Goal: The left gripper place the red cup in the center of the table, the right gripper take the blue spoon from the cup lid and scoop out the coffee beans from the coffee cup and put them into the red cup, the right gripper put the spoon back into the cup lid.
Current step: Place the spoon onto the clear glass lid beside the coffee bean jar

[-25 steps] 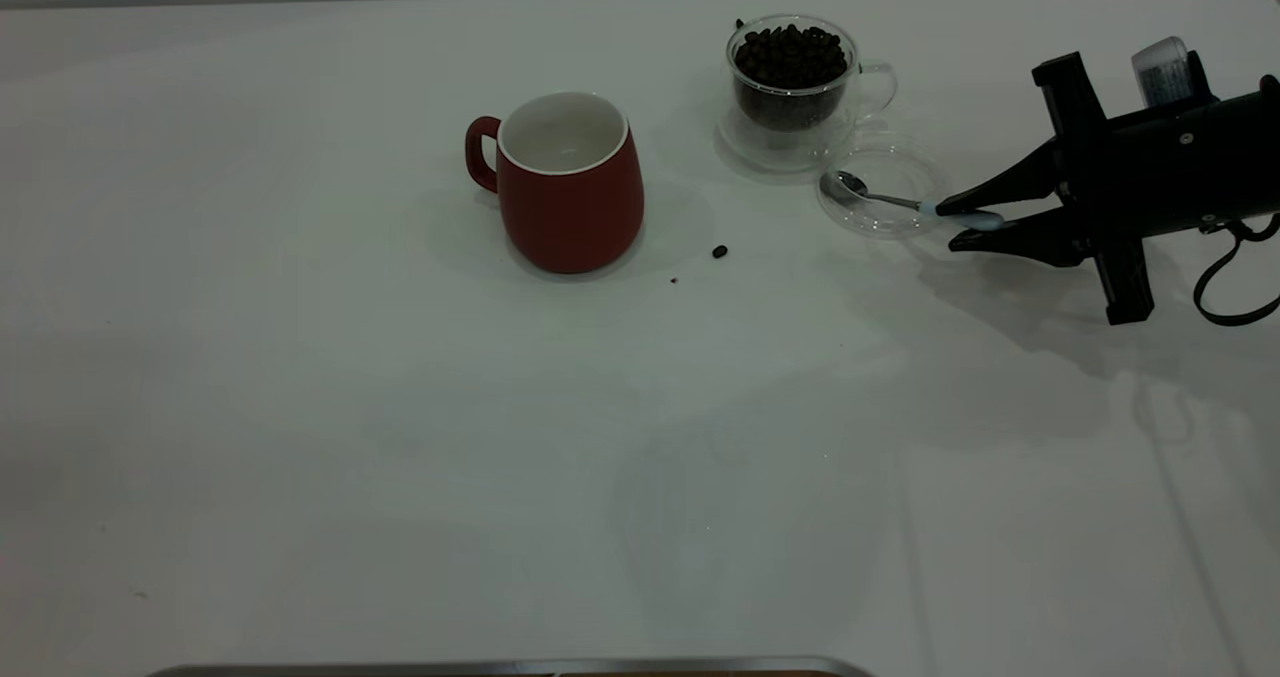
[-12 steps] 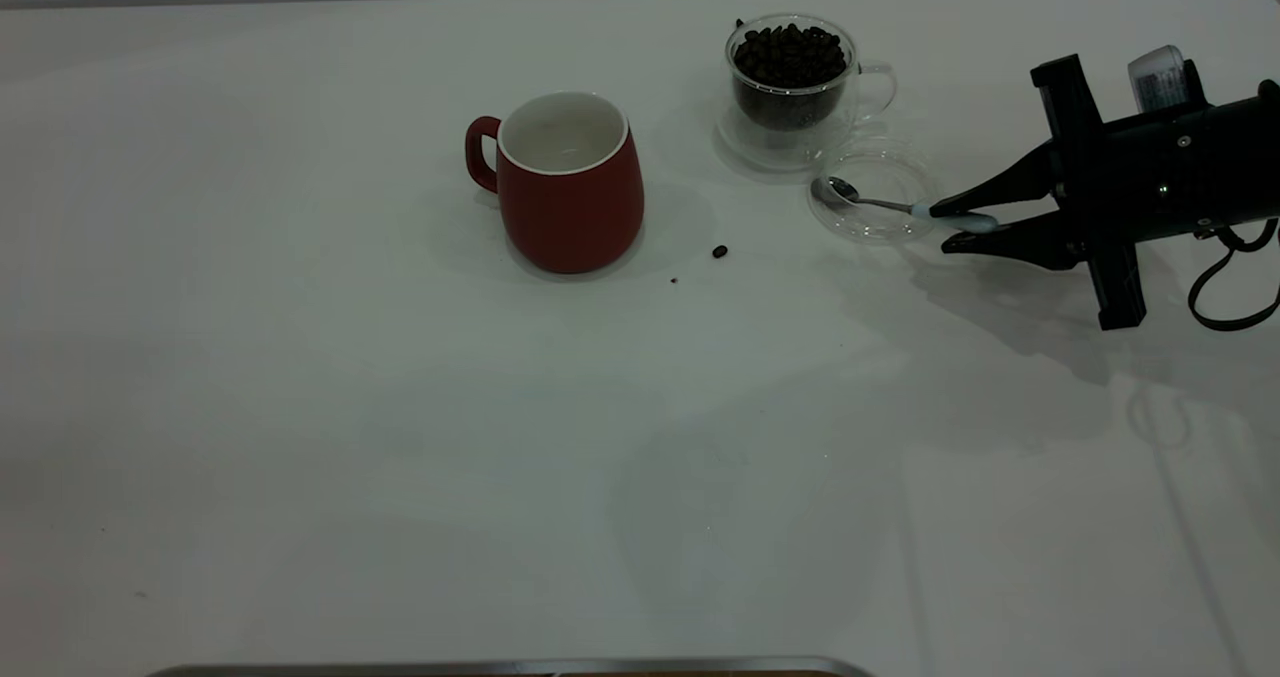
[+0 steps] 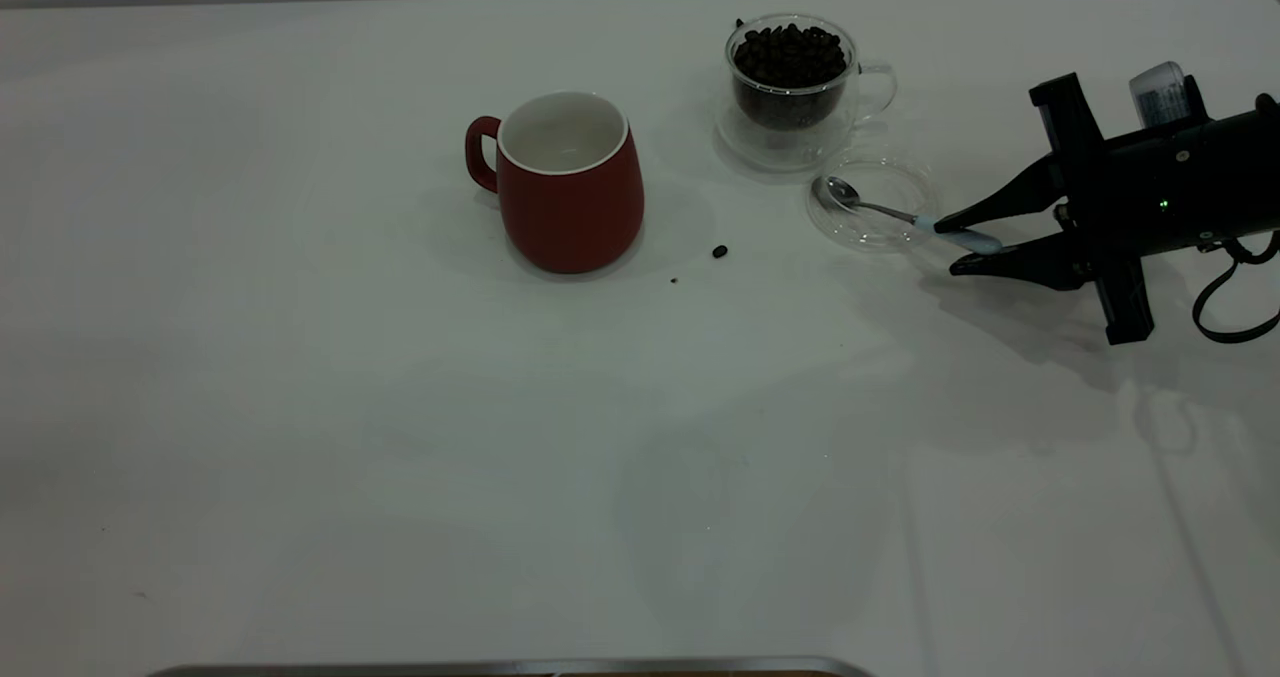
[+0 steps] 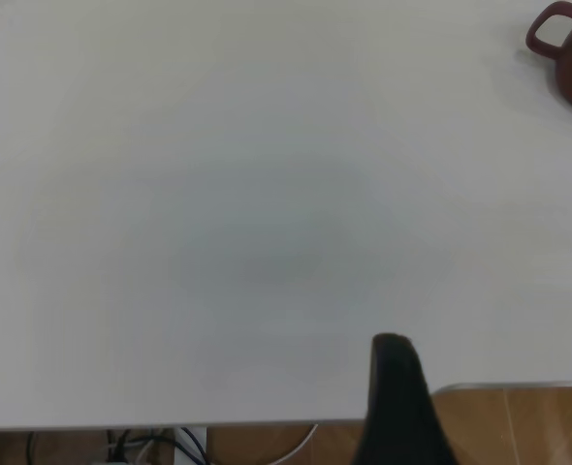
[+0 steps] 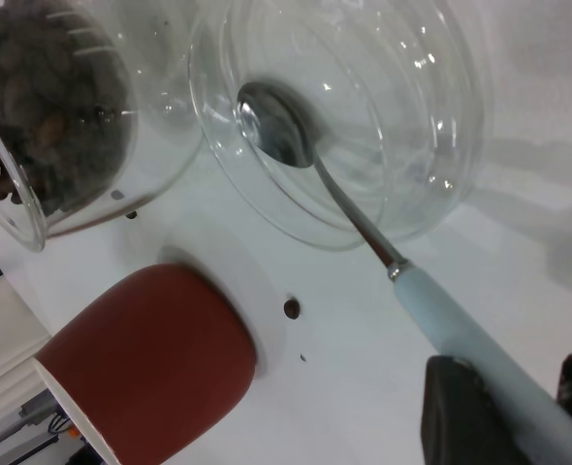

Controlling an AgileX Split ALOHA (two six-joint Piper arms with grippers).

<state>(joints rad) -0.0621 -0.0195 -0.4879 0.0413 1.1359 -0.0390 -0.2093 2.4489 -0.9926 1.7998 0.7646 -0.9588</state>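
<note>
Exterior view: the rounded dark-red ceramic mug [image 3: 568, 183] is seen standing mid-surface on the plain white tabletop [image 3: 300, 407], while the black right gripper [image 3: 968, 246] is set low by the small clear glass lid [image 3: 872, 203], its fingers spread just around, not yet clamped on, the pale-blue handle of the silver-bowled spoon [image 3: 905, 217], whose bowl rests in the lid. For a clean pick-up, the fingers should be closed squarely on the handle and the spoon raised level before being carried to the clear glass cup [image 3: 795, 87] heaped with dark coffee beans [image 3: 790, 55] (one stray bean [image 3: 719, 251] lies on the surface). The left gripper [image 4: 395, 407] is open.
</note>
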